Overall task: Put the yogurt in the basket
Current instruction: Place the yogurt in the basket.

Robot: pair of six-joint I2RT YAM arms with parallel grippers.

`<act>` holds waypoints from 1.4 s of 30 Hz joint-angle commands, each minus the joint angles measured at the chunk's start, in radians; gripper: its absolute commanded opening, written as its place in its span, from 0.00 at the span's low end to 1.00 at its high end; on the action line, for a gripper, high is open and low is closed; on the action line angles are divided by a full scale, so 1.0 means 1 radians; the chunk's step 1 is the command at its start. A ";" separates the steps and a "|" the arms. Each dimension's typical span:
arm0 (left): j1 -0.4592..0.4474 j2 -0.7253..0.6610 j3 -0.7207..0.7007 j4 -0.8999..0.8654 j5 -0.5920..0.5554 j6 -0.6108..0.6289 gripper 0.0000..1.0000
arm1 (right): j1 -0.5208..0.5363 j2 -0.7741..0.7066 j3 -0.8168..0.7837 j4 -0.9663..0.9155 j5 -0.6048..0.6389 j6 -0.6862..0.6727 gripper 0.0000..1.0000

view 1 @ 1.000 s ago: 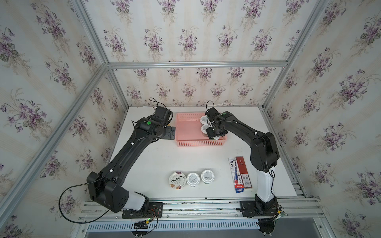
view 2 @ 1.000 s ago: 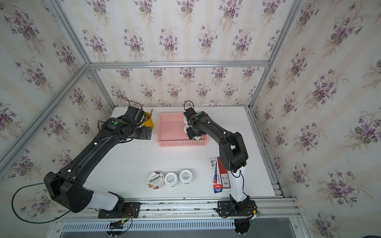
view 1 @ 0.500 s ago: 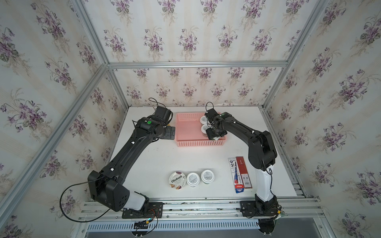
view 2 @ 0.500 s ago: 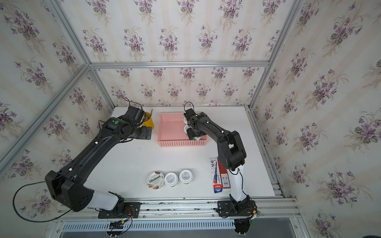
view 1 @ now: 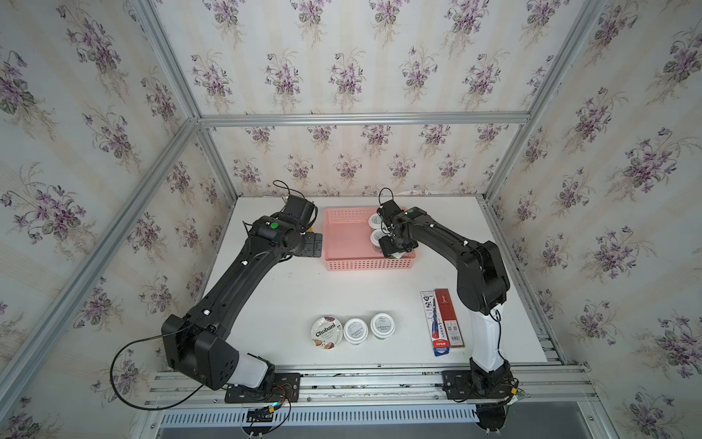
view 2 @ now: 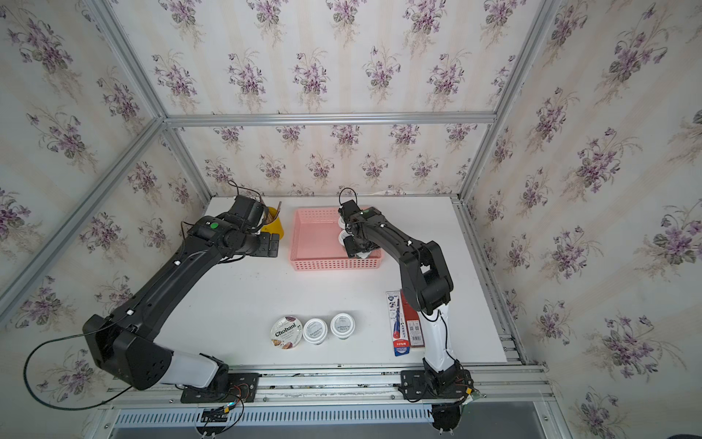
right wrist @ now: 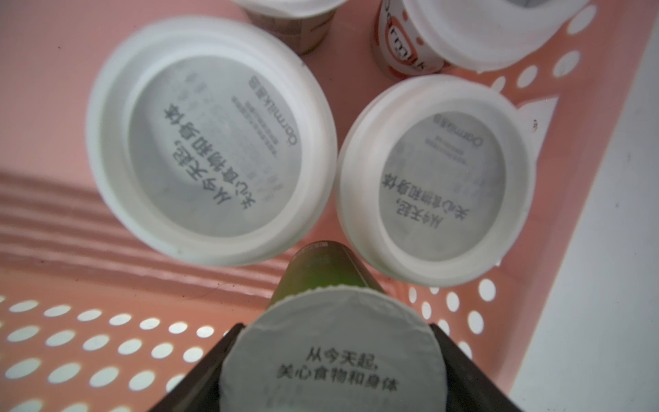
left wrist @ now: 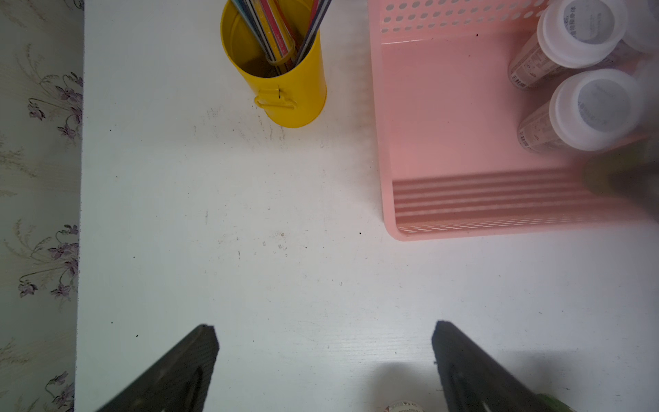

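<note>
The pink basket (view 1: 343, 243) (view 2: 315, 243) stands at the back of the table. Several white-lidded yogurt cups (view 1: 377, 237) (right wrist: 210, 142) stand along its right side. My right gripper (view 1: 397, 247) (right wrist: 335, 328) is inside the basket's near right corner, shut on a green-sided yogurt cup (right wrist: 331, 356) with a grey foil lid. Three more yogurt cups stand in a row near the front edge: a Chobani cup (view 1: 326, 331) and two white-lidded ones (view 1: 355, 330) (view 1: 382, 325). My left gripper (view 1: 315, 245) (left wrist: 325, 330) hangs open over bare table just left of the basket (left wrist: 445, 125), holding nothing.
A yellow pencil cup (view 2: 274, 226) (left wrist: 281, 71) stands at the back, left of the basket and beside my left wrist. Flat red and blue packets (view 1: 442, 323) lie at the front right, near the right arm's base. Wallpapered walls enclose the table on three sides.
My right arm's elbow has shifted slightly, while its gripper stays in the basket's corner with the cup. The left arm has not moved.
</note>
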 commanded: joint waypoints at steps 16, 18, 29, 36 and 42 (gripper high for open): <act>0.003 -0.001 0.000 0.014 0.003 0.002 0.99 | -0.039 -0.010 -0.048 0.023 0.019 0.003 0.78; 0.004 -0.004 -0.003 0.015 0.003 0.001 0.99 | -0.039 -0.010 -0.049 0.025 0.019 0.003 0.78; 0.003 -0.007 -0.003 0.014 0.000 0.002 0.99 | -0.039 -0.010 -0.050 0.023 0.024 0.003 0.79; 0.003 -0.009 0.000 0.015 0.000 0.002 0.99 | -0.039 -0.010 -0.046 0.016 0.035 0.001 0.84; 0.003 -0.009 0.000 0.015 0.000 0.002 0.99 | -0.039 -0.028 -0.043 0.013 0.030 0.004 0.83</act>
